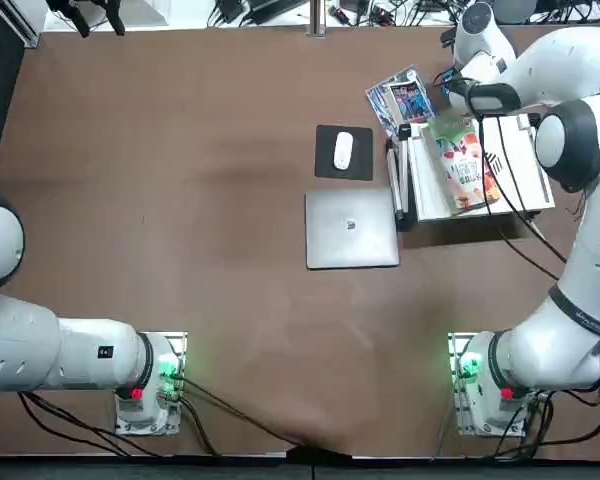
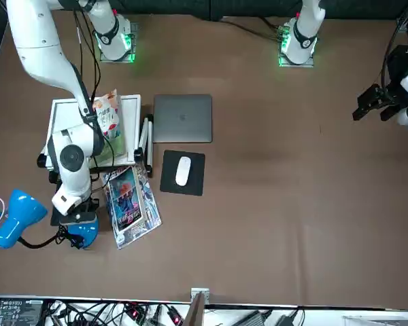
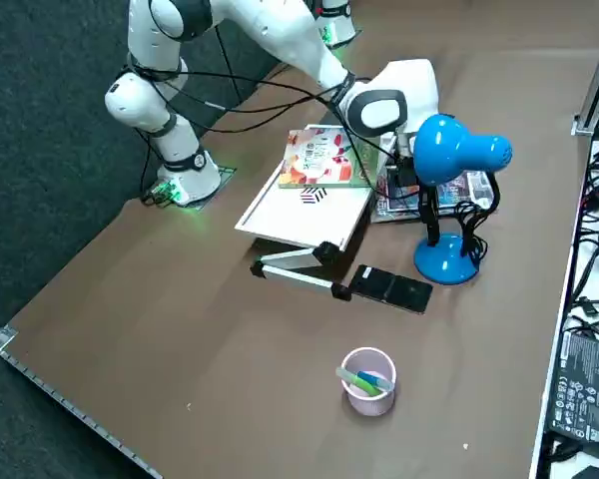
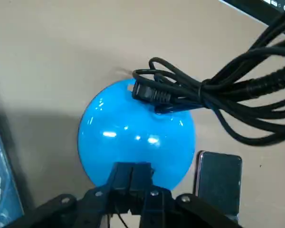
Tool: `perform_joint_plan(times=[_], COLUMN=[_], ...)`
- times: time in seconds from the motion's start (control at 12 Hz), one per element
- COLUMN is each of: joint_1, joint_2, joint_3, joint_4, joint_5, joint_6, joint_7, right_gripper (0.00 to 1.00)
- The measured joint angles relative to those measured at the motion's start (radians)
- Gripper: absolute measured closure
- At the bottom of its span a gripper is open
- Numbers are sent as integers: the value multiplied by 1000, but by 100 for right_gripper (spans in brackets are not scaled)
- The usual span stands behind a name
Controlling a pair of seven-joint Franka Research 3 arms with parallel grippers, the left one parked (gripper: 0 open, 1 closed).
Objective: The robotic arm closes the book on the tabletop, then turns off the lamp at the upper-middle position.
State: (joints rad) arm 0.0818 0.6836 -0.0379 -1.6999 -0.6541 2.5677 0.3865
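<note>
The book (image 1: 461,160) lies closed, green cover up, on a white board (image 1: 520,165) at the table's right; it also shows in the front view (image 2: 107,115) and the side view (image 3: 319,158). The lamp stands beyond it, with its round blue base (image 2: 81,231) (image 3: 444,261) and its blue head (image 3: 459,150) on a black stem. My right gripper (image 4: 132,175) points down over the base (image 4: 137,133), its fingers shut together at the disc's edge with nothing between them. I cannot tell whether they touch the disc. In the front view the gripper (image 2: 75,214) hangs just above the base.
A coiled black cable (image 4: 218,99) lies on the base's far side. A black phone (image 3: 391,287) and a pink-rimmed cup (image 3: 367,379) sit near the lamp. Blue leaflets (image 1: 402,98), a mouse on its pad (image 1: 343,150) and a closed grey laptop (image 1: 351,228) lie left of the book.
</note>
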Motion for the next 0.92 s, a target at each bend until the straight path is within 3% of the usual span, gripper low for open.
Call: perform_joint_plan(times=[0.92], joint_1=[0], joint_2=[11], joint_3=[5], joint_4=[0], joint_5=[0], joint_6=[54], joint_7=[0], right_gripper=[99])
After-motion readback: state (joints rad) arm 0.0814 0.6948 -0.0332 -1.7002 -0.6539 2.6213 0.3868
